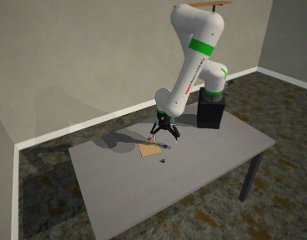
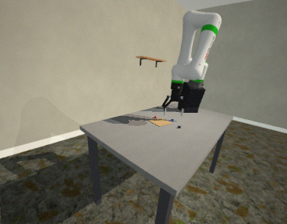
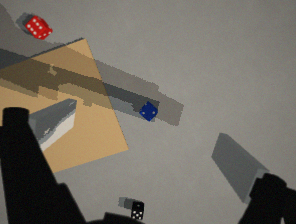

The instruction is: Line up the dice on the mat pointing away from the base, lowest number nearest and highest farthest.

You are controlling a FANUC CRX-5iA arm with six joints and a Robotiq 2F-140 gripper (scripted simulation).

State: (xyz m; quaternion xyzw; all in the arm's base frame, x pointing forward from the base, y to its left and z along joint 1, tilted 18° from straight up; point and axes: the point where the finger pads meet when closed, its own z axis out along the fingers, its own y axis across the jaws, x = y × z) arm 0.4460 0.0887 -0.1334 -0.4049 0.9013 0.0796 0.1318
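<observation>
Now the end effector (image 3: 145,150) hangs wide open and empty above the blue die (image 3: 148,111), so centre both fingers squarely round it before closing.

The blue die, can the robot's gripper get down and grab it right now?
Probably yes. The gripper is wide open and holds nothing, and the blue die sits alone on the bare table, just off the mat, roughly between the fingers. Nothing stands close beside it.
</observation>
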